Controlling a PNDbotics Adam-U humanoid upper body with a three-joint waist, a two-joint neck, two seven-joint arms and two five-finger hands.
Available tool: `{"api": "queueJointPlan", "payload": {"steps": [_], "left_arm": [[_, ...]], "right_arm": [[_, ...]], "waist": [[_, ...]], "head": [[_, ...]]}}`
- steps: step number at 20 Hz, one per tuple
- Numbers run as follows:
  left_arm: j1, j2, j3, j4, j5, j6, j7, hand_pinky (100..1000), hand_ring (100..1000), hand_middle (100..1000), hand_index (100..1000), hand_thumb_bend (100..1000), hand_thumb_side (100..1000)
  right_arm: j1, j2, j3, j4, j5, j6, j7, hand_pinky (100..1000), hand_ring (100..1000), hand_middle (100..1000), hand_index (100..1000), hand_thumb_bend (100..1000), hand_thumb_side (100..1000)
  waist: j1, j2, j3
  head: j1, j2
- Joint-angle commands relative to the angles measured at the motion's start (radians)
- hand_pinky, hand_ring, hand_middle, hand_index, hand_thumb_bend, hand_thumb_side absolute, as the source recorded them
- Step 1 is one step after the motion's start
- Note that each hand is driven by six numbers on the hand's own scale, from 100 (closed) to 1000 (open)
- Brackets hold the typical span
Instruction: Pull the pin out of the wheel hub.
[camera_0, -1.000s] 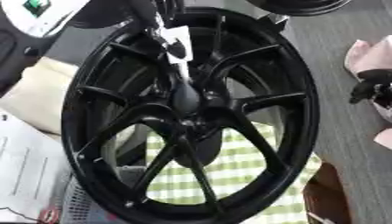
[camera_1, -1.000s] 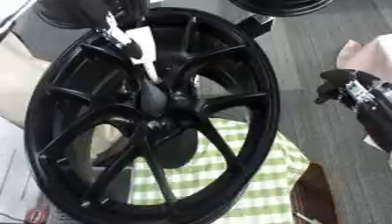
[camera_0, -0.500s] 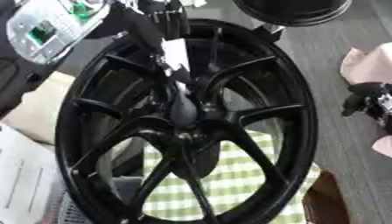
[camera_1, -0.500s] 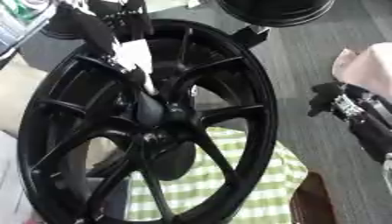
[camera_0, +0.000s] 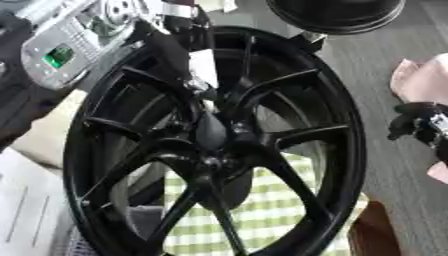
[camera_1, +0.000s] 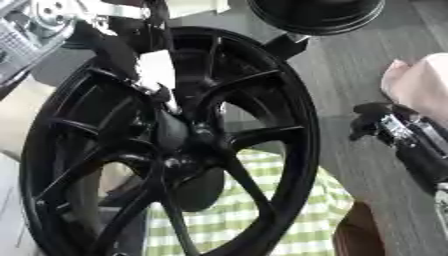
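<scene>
roughly, by item:
wheel (camera_0: 262, 165): black, many spokes, fills the middle of both views; it looks to stand tilted, far rim up.
hub (camera_0: 210, 135): the dark centre where the spokes meet, just left of the middle.
pin: somewhere at the hub under the fingers; cannot make it out apart from the hand and the white piece.
left hand (camera_1: 144, 55): reaches in from the far left, black fingers pointing down along a spoke to the hub, with a white piece (camera_1: 157, 75) on it; whether the fingers pinch anything, cannot tell.
left arm (camera_0: 70, 45): silver and black, far left corner, with a small green spot on it.
right hand (camera_1: 385, 127): black, at the right edge, well apart from the wheel; fingers look curled with nothing in them.
cloth (camera_0: 262, 215): green and white check, seen through the near spokes.
second wheel (camera_0: 337, 15): dark, round, at the far edge, just beyond the rim.
pink thing (camera_0: 420, 82): at the right edge, just beyond the right hand.
</scene>
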Motion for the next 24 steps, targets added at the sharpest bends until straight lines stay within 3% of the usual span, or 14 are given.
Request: {"api": "queueJointPlan", "payload": {"steps": [1,7,8,13,18,24], "left_arm": [[-0.019,0.022,0.019,-0.001,-0.010,0.149,-0.146,779,720,594,727,598,344],[-0.011,0.032,-0.002,-0.011,0.011,0.149,-0.146,749,664,518,649,391,287],[-0.010,0.032,-0.005,-0.009,0.013,0.150,-0.146,748,659,507,649,391,287],[-0.009,0.034,-0.024,-0.006,0.018,0.143,-0.146,740,630,469,496,260,266],[-0.012,0.059,0.007,-0.043,0.027,0.128,-0.146,741,617,454,422,252,256],[-0.014,0.102,0.129,-0.117,0.015,0.136,-0.146,726,592,411,376,308,201]], "right_arm": [[-0.002,-0.010,-0.008,-0.008,0.006,0.000,0.001,824,581,578,745,100,716],[-0.001,-0.009,-0.012,-0.007,0.008,0.000,-0.005,825,582,578,746,100,716],[-0.001,-0.008,-0.013,-0.008,0.008,0.001,-0.007,825,582,579,746,100,721],[0.000,-0.010,-0.014,-0.008,0.007,0.002,-0.011,825,582,579,746,100,717],[0.002,-0.011,-0.014,-0.008,0.006,0.001,-0.012,825,582,579,746,100,717],[0.004,-0.009,-0.016,-0.007,0.004,0.002,-0.012,825,583,580,747,100,717]], "waist": [[-0.006,-0.017,0.000],[-0.006,-0.014,0.002],[-0.006,-0.014,0.002],[-0.006,-0.014,0.002],[-0.005,-0.018,0.000],[-0.006,-0.024,-0.002]], "head": [[0.006,-0.014],[0.007,-0.013],[0.007,-0.013],[0.010,-0.010],[0.010,-0.005],[0.007,-0.004]]}}
